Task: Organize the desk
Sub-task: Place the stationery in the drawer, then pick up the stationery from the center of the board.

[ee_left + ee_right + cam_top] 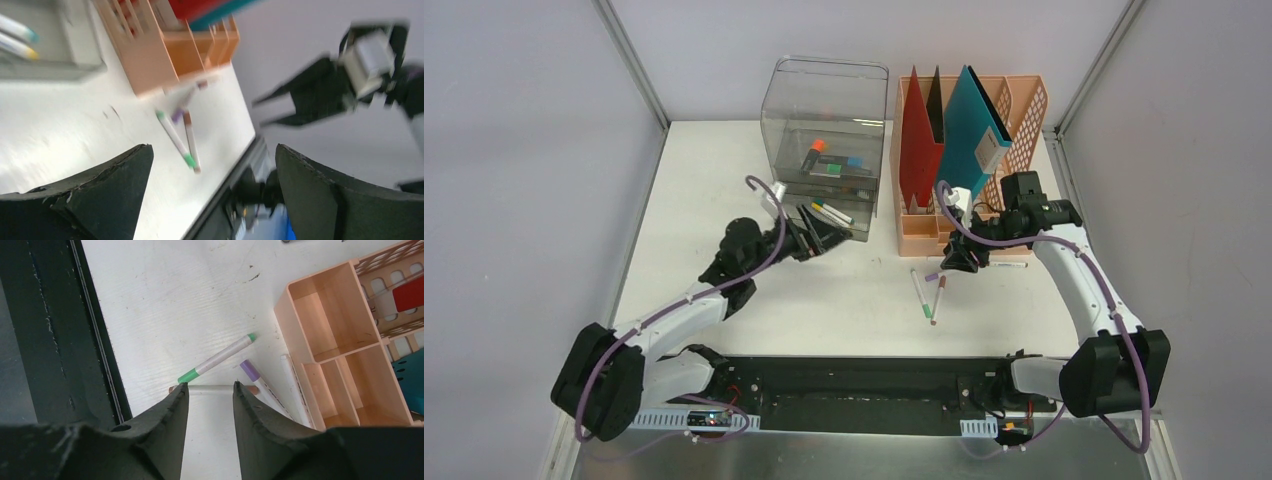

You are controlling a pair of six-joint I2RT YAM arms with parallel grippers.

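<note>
Grey walls edge the white desk, markers lying near its front.

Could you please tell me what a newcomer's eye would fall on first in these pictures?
Probably the peach file rack at the far right of the desk, with a bright red folder and a teal folder standing in it. Next come the loose markers lying in front of it, the right gripper poised over them, and the clear drawer box left of the rack.
</note>
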